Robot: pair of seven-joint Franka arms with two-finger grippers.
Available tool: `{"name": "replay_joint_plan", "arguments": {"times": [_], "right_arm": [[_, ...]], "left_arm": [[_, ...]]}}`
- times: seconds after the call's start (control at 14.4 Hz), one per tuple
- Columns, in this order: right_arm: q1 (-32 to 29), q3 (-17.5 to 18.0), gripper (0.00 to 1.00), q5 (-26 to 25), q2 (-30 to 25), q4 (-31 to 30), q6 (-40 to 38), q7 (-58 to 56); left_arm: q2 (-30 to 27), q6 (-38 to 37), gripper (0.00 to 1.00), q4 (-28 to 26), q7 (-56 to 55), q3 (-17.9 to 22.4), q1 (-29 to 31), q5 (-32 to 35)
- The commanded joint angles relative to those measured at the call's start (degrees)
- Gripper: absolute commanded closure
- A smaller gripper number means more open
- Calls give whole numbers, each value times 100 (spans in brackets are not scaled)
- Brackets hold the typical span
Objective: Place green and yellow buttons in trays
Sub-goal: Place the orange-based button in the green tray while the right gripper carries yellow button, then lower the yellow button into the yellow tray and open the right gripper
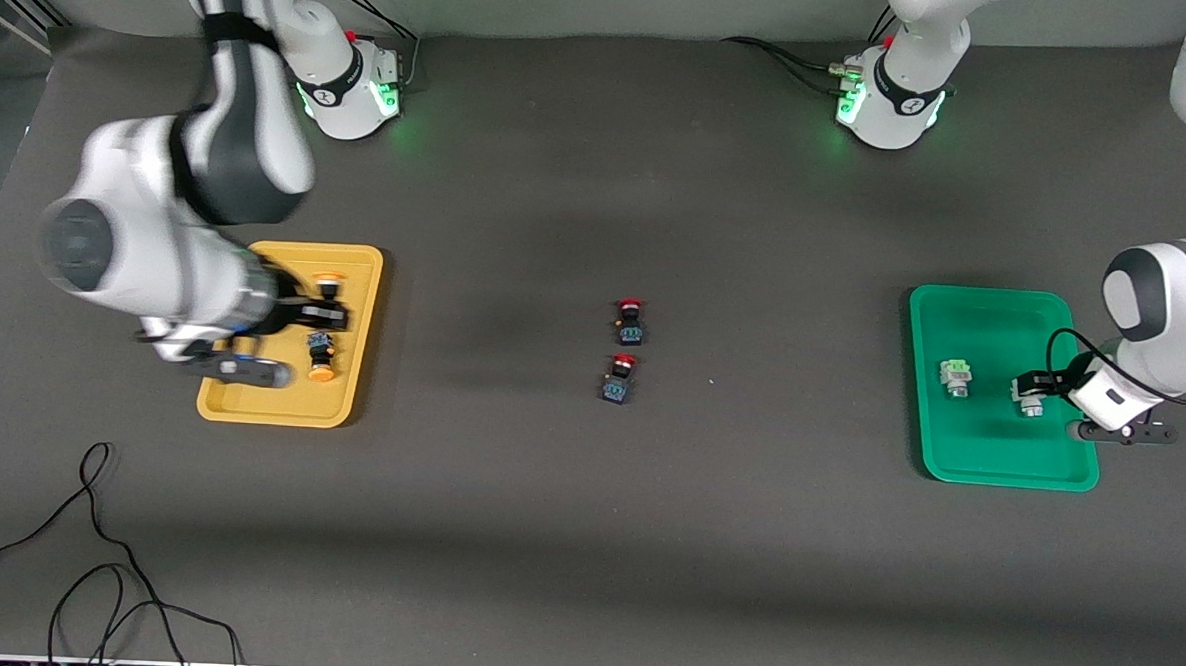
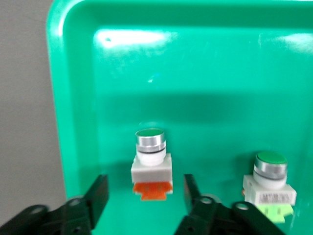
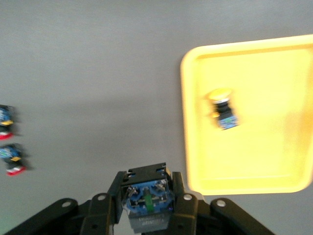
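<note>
1. The right gripper (image 3: 146, 205) hangs over the yellow tray (image 1: 279, 406), mid-height in the front view at the right arm's end of the tabletop. Its jaws clamp a yellow button (image 3: 146, 198).
2. Lower it onto bare tray floor, clear of the other yellow button (image 3: 222, 110), and release low.
3. The left gripper (image 2: 144, 183) sits in the green tray (image 2: 73, 98), jaws wide astride a green button (image 2: 150, 161) lying on its side. Lift straight up.

One yellow button (image 1: 322, 356) in yellow tray (image 1: 356, 363), the other in the right gripper; two green-capped buttons (image 1: 954, 377) in green tray (image 1: 994, 320).
</note>
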Motion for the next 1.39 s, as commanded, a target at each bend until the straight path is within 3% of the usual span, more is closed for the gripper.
{"name": "replay_joint_plan", "arguments": {"times": [0.0, 0.35, 0.56, 0.76, 0.97, 1.11, 1.32], "right_arm": [[28, -486, 100, -55, 183, -518, 394, -1229], [-280, -558, 100, -28, 263, -1923, 2281, -2358], [-272, -436, 100, 51, 465, -2584, 3443, -2455], [-289, -269, 100, 488, 780, -2700, 3806, -2700], [-281, -224, 100, 1541, 1360, -2691, 4069, -3524], [-272, -190, 100, 2254, 1650, -2673, 4079, -4122], [-289, -189, 100, 2389, 1810, -2638, 4140, -4275]], "left_arm": [[-390, -1388, 0, 750, 296, -28, 35, 53], [-961, -4097, 0, 2447, 438, -89, -43, -16], [-1523, -4504, 0, 2467, 412, -352, -52, -306], [-1928, -4856, 0, 2397, 246, -774, -131, -438], [-2044, -4865, 0, 2370, -439, -521, -1104, -685], [-2087, -4848, 0, 2361, -668, -66, -1929, -685], [-2254, -4769, 0, 2248, -687, 524, -2670, -782]]}}
